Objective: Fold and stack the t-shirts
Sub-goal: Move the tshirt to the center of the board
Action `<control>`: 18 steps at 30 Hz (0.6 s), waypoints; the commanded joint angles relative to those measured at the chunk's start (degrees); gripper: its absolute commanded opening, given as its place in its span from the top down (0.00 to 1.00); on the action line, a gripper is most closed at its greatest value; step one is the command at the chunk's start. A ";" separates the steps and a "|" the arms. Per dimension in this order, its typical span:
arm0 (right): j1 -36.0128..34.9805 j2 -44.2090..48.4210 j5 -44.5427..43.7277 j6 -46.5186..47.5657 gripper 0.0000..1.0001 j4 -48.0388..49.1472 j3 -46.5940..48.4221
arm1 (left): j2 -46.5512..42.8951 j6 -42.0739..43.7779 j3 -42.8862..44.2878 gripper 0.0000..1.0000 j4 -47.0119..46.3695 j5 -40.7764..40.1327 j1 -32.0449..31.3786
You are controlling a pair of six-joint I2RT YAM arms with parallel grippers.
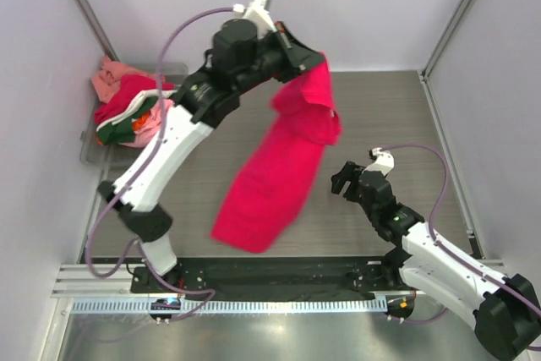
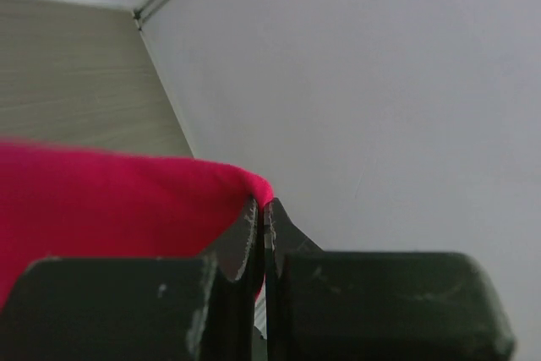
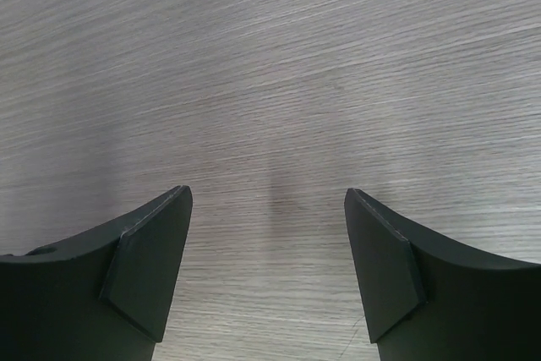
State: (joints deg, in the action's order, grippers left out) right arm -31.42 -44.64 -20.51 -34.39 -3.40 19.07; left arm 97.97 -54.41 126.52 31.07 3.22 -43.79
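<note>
My left gripper (image 1: 319, 58) is raised high over the table's middle and is shut on the top edge of a crimson-red t-shirt (image 1: 279, 166). The shirt hangs down from it in a long drape toward the near edge. In the left wrist view the red cloth (image 2: 110, 200) is pinched between the closed jaws of the left gripper (image 2: 260, 205). My right gripper (image 1: 348, 177) is open and empty, low over bare table just right of the hanging shirt; the right wrist view (image 3: 267, 200) shows only wood grain between its fingers. A pile of other t-shirts (image 1: 127, 107), salmon, red, green, white and orange, lies at the left.
The pile sits in a clear tray (image 1: 91, 145) against the left wall. White walls enclose the wood-grain table (image 1: 397, 116) on three sides. A metal rail (image 1: 279, 303) with the arm bases runs along the near edge.
</note>
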 commanded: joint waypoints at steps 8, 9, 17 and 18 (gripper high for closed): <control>-0.05 11.23 -6.55 -0.06 0.21 -3.37 -0.70 | -17.24 5.54 -5.39 1.00 -3.02 -9.27 -0.16; 0.04 12.98 -6.73 -0.15 0.21 -3.46 -0.88 | -19.55 6.42 -9.50 1.00 -3.55 -13.03 0.02; -0.05 14.85 -7.09 -0.15 0.21 -3.90 -1.23 | -33.63 9.85 -46.68 0.99 -6.28 -22.11 2.83; -0.05 14.41 -7.17 -0.15 0.21 -3.90 -1.05 | -34.42 9.94 -50.02 0.99 -6.46 -23.43 2.92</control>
State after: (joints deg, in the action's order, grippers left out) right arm -31.42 -29.45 -25.87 -34.44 -8.05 17.50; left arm 61.28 -47.13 86.06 26.11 -14.22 -41.10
